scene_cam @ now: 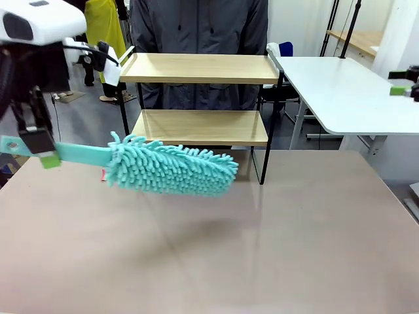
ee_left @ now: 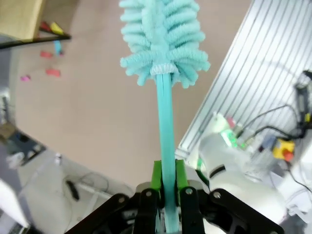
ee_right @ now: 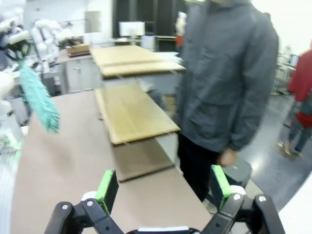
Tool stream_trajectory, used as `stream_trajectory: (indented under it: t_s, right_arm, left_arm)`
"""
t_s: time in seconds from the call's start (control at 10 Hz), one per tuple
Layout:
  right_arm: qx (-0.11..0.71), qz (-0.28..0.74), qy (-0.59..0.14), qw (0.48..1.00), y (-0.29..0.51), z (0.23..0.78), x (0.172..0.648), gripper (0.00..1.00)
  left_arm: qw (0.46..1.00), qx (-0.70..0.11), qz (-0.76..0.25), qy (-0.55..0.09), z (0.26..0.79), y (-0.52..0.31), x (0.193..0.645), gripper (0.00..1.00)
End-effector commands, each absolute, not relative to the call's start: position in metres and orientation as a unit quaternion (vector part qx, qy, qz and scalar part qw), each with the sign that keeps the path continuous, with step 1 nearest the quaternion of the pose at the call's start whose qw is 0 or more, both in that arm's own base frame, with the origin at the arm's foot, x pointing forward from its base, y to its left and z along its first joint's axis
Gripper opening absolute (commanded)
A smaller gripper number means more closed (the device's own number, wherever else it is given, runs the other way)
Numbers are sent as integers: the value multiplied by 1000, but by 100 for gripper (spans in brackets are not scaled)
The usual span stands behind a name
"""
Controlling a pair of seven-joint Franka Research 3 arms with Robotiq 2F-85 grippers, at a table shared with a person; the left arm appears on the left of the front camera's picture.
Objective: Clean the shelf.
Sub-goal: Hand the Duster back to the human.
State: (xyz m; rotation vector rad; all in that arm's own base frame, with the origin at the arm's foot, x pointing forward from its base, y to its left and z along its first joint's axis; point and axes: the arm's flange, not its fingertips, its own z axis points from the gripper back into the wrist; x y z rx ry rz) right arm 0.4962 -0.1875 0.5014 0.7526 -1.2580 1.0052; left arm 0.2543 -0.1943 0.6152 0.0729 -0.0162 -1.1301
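The shelf [scene_cam: 200,98] is standing at the far edge of the counter [scene_cam: 262,248], roughly centred, with its two light wooden boards lying level in the thin black frame. A person in a dark grey jacket [scene_cam: 196,26] is standing directly behind it.

The left hand [scene_cam: 40,152] is hanging over the near-left part of the counter, clenched on the flat handle of a teal microfibre duster [scene_cam: 171,170]. The duster is lying nearly horizontal above the counter, its handle pointing toward the left edge and its fluffy head reaching toward the middle. The head is sitting in front of and slightly below the lower board; whether it is touching the shelf cannot be told. In the left wrist view, the green pads [ee_left: 157,174] are pressing on both sides of the handle, and the duster head [ee_left: 163,39] is extending away over the brown counter surface [ee_left: 97,122].

The right hand [ee_right: 163,187] is standing released, its fingers spread wide apart with nothing between them. In the right wrist view it is looking along the far edge of the counter at the side of the shelf [ee_right: 131,92], with the person's jacket [ee_right: 224,78] just beyond. A white side table [scene_cam: 340,91] is standing past the far-right corner of the counter.
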Motion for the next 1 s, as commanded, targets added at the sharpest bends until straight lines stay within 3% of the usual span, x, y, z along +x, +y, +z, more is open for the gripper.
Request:
stream_trajectory:
  t_s: [0.0, 0.3, 0.6, 0.9]
  right_arm:
    - [397, 449, -512, 616, -172, 527, 477, 100]
    - [475, 450, -440, 615, -110, 523, 452, 100]
    - [539, 434, -396, 603, -58, 472, 439, 100]
    - [501, 448, -446, 591, -36, 421, 419, 100]
  left_arm:
    - [821, 0, -570, -40, 587, -186, 257, 13]
    - [804, -39, -584, -110, 550, -191, 267, 13]
    - [780, -71, -613, -103, 514, -191, 288, 13]
    - [764, -87, -626, -133, 499, -194, 299, 13]
